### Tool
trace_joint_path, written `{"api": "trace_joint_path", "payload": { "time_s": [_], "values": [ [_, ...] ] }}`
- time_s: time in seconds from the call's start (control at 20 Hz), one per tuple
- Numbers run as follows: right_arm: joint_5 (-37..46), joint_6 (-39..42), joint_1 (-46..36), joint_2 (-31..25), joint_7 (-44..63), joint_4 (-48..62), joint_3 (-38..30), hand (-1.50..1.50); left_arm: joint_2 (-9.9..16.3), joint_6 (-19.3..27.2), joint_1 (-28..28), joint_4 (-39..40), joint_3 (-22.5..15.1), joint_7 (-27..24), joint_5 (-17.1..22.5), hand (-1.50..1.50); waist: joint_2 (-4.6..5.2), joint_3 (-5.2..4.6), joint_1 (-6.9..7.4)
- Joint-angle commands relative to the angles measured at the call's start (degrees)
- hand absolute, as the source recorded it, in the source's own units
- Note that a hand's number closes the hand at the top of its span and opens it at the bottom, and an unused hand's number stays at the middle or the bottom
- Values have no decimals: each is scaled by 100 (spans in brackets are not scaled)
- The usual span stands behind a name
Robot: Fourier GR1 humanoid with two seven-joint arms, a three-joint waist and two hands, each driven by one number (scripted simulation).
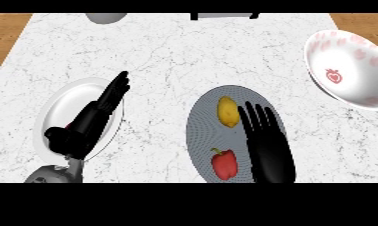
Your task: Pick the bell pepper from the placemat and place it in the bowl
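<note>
A kitchen, it seems: a white marble counter with a strawberry-patterned bowl, plate and placemat.

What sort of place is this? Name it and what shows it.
Probably a kitchen counter or dining spot: a white marble top holds a grey placemat with a red bell pepper and a lemon, plus a strawberry-patterned bowl.
</note>
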Motion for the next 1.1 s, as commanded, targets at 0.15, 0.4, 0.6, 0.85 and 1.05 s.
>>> {"api": "trace_joint_path", "payload": {
  "time_s": [0.15,0.4,0.6,0.85,1.05],
  "values": [
    [242,2791,70,1561,2303,-208,566,-150,-198,68,-257,117,-88,98,-66,0,67,23,130],
    [-48,3709,3,2216,3358,-225,700,-150,-303,66,-427,175,-181,135,-165,0,91,46,247],
    [-259,3975,-151,2232,3655,-255,623,-150,-312,-44,-451,251,-120,82,-92,0,94,48,278],
    [-247,3726,-91,2238,4035,-161,981,-150,-429,-50,-438,350,-209,-12,-193,0,92,52,285],
    [76,3444,-31,2240,3976,197,1278,-150,-397,-111,-376,341,-183,-27,-224,0,86,58,312]
  ]
}}
